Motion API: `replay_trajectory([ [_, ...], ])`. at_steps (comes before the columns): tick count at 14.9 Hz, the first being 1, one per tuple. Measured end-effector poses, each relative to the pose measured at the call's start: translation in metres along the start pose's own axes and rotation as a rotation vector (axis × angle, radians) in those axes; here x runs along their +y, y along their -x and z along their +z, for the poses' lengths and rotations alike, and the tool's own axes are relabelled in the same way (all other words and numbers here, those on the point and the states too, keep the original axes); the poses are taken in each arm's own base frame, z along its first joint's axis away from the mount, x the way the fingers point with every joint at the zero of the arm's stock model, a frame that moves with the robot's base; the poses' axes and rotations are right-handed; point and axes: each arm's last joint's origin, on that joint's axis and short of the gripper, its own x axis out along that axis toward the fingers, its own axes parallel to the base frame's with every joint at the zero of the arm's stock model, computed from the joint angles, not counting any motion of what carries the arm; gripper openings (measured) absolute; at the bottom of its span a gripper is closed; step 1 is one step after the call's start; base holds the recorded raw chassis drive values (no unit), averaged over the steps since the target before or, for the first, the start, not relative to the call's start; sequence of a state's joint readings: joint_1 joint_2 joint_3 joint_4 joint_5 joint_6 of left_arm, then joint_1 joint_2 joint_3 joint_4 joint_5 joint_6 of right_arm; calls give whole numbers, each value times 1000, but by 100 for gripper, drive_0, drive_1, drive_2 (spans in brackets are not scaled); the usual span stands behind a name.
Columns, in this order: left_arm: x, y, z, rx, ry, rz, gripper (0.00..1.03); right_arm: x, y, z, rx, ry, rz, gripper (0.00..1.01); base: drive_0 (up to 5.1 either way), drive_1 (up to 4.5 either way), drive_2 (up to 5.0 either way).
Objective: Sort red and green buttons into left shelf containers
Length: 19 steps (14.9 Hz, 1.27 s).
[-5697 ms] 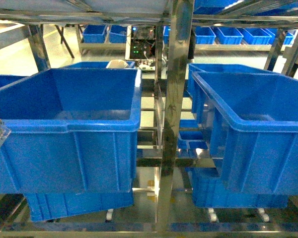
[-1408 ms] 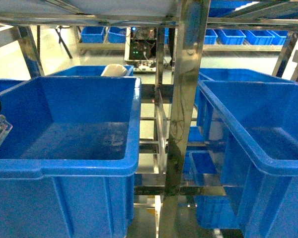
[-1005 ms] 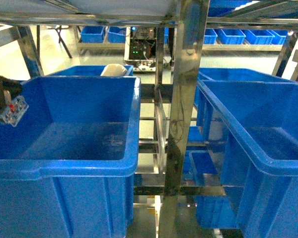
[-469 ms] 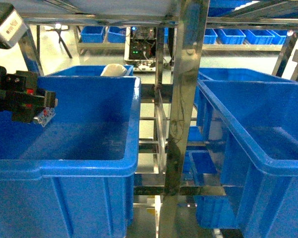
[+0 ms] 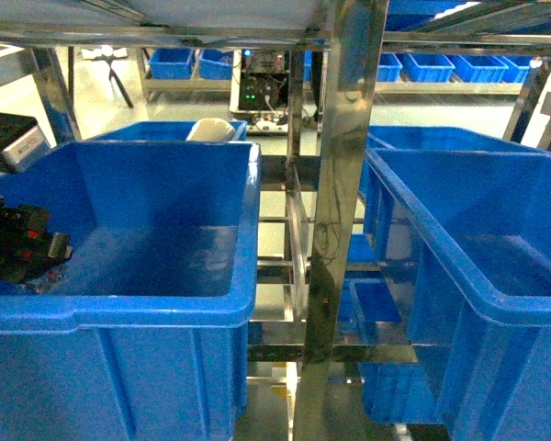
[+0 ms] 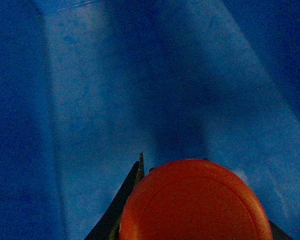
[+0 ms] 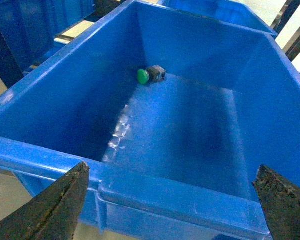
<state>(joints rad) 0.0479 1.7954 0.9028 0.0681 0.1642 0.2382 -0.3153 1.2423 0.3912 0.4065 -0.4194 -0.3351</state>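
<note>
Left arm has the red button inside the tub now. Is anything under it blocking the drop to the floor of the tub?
Nothing visible does. In the left wrist view the red button sits in the left gripper with only bare blue tub floor showing beyond it. The patch directly beneath the cap is hidden.

steel shelf rack (image 5: 335, 184) | left blue tub (image 5: 156, 308) | right blue tub (image 5: 496, 276) beside post
</note>
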Motion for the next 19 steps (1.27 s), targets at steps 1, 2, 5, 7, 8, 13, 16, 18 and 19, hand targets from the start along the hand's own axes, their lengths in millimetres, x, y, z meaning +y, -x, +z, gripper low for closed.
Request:
replay_trajectory([
  [1,10,-2,0,21,12,1,26,0,0,0,0,0,0,98,0,0,0],
  [2,19,-3,0,25,5,11,26,0,0,0,0,0,0,98,0,0,0],
  [5,19,-5,12,16,-53,-9,26,0,0,0,0,0,0,98,0,0,0],
  [7,6,-6,21,-10,-80,-44,48,0,0,0,0,0,0,98,0,0,0],
  [8,2,-7,22,-15,-81,-53,59,0,0,0,0,0,0,98,0,0,0],
  [13,-2,6,23,-71,-13,-91,97,0,0,0,0,1,0,98,0,0,0],
  [16,-16,47,-2,-134,70,-111,98,0,0,0,0,0,0,98,0,0,0],
  [18,-25,70,-18,-174,65,-90,98,0,0,0,0,0,0,98,0,0,0],
  [19,-26,75,-20,-187,64,-85,98,0,0,0,0,0,0,98,0,0,0],
])
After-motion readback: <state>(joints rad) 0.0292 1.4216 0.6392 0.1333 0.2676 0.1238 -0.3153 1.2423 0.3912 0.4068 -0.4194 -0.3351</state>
